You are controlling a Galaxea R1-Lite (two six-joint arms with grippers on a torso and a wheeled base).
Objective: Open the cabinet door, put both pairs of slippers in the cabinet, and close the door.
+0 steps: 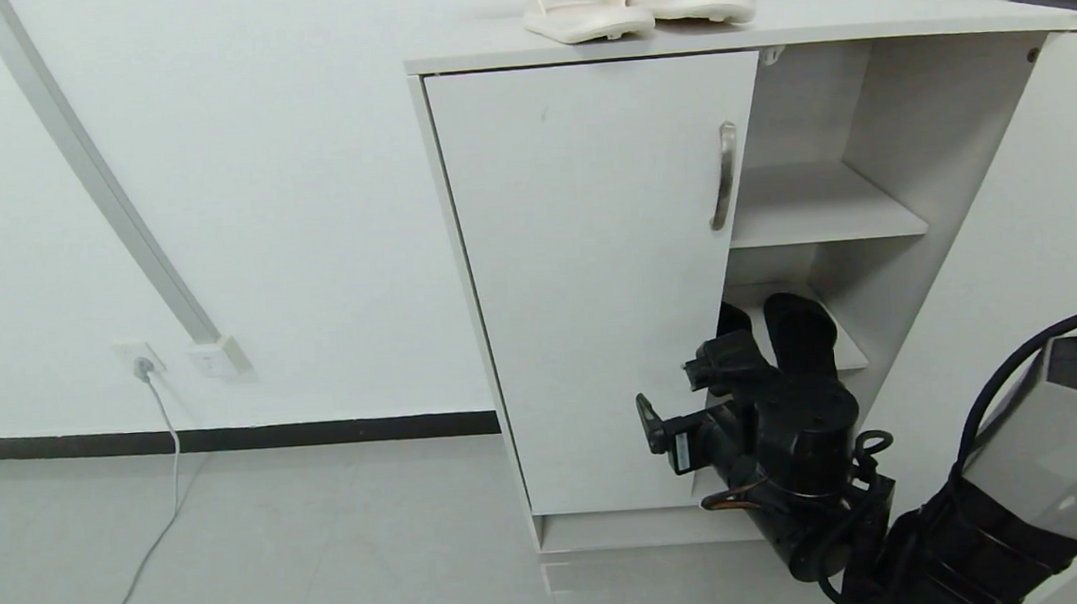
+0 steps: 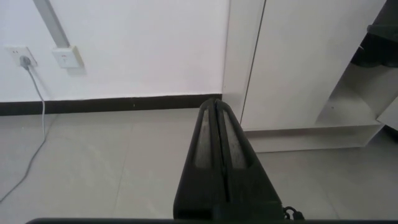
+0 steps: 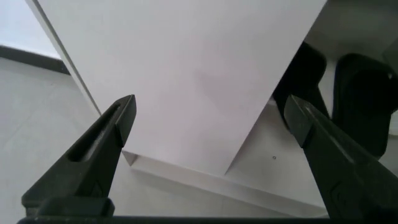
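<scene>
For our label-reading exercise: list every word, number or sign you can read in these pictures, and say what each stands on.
None: no readable text. The tall white cabinet, the cream slip-on slippers on top, the black slippers inside and the white wall sockets show no print.

You are looking at four slippers in all: two cream slippers (image 1: pixel 586 0) sitting together as one pair, and two black slippers (image 1: pixel 801 331) making up a second pair. You are also counting one cabinet (image 1: pixel 860 19) carrying two doors, one closed door (image 1: pixel 594 279) and one open door (image 1: pixel 1036 239), with one handle (image 1: pixel 725 175) and two inner shelves (image 1: pixel 817 211) showing. Beyond that you are seeing two wall plates (image 1: pixel 216 360), one cable (image 1: pixel 160 518), one wall strip (image 1: pixel 83 154), and two grippers, the left gripper (image 2: pixel 217 124) and the right gripper (image 3: pixel 209 106).
</scene>
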